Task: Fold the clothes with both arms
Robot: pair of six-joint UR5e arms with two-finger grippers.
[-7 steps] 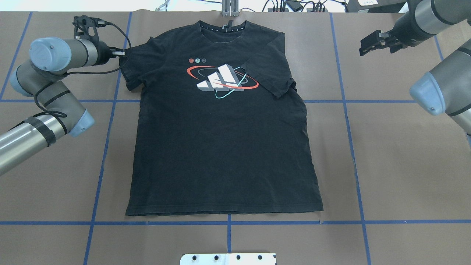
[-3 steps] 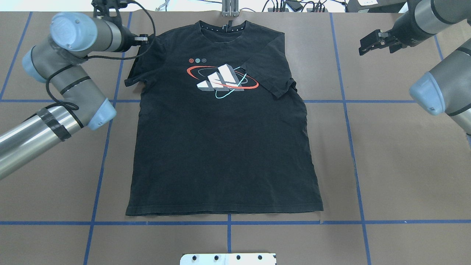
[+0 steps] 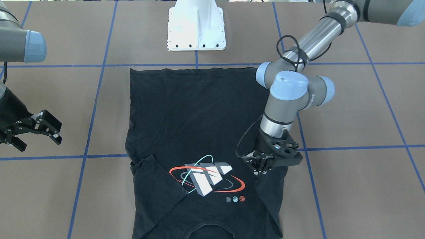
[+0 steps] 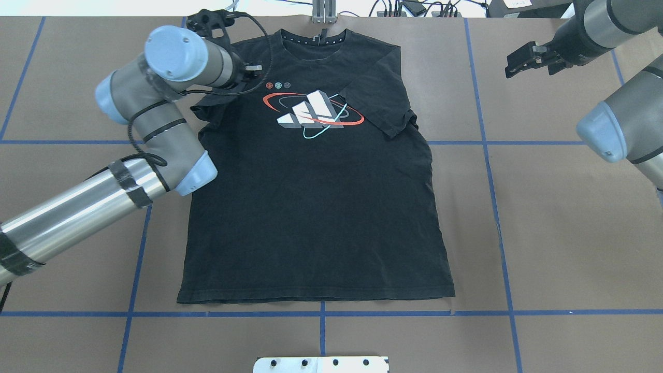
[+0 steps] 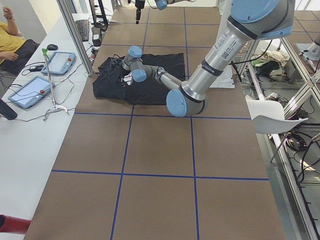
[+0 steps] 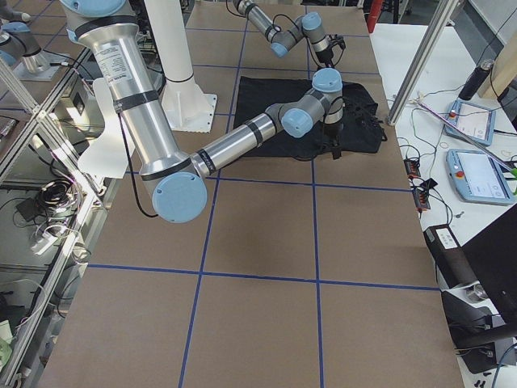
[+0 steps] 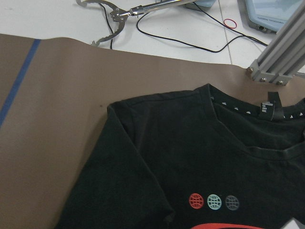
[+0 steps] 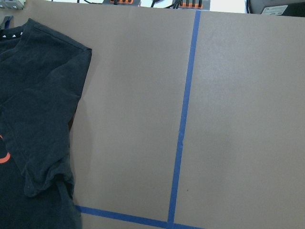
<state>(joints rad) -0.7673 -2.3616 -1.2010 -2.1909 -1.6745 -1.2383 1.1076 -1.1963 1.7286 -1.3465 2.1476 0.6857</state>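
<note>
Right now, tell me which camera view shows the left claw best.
The exterior front-facing view: the left claw shows unobstructed there, fingers pinched shut on the T-shirt sleeve. Overhead, its own wrist hides most of it. The side views show it too small; its wrist camera sees mostly shirt and table.

Overhead and front (opposed) share T-shirt [image 4: 311, 207].

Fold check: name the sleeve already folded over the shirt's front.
The robot's right-side sleeve, flat, touching the graphic; the other sleeve is held by the left gripper.
</note>
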